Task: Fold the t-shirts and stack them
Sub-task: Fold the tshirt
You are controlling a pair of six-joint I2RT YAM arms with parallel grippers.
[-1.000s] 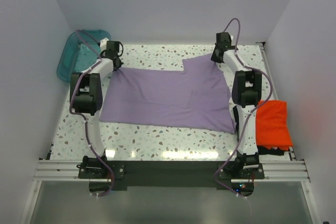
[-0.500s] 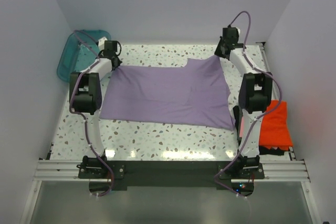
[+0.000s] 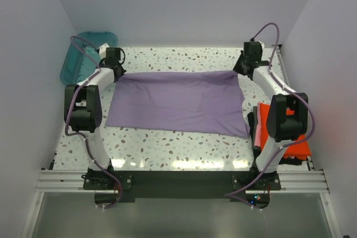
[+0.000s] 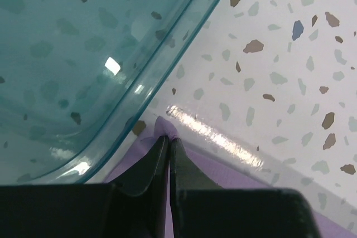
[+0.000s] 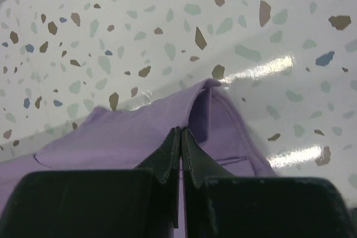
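The purple t-shirt (image 3: 178, 101) lies spread wide across the middle of the table. My left gripper (image 3: 118, 72) is shut on its far left corner (image 4: 162, 127), right beside the teal tub. My right gripper (image 3: 242, 69) is shut on the far right corner, where the cloth (image 5: 167, 132) rises in a peak ahead of the black fingers (image 5: 195, 163). The far edge stretches fairly straight between the two grippers. A folded orange-red t-shirt (image 3: 295, 144) rests at the right edge of the table, partly hidden behind my right arm.
A teal plastic tub (image 3: 83, 54) stands at the far left corner, its rim (image 4: 167, 43) close above my left fingers. White walls enclose the speckled table (image 3: 178, 149) on three sides. The black and metal mounting rail (image 3: 178, 181) runs along the near edge.
Both grippers moved upward and slightly outward, the right one farther. The raised fold at the shirt's far right was pulled flat, so the far edge now runs straight.
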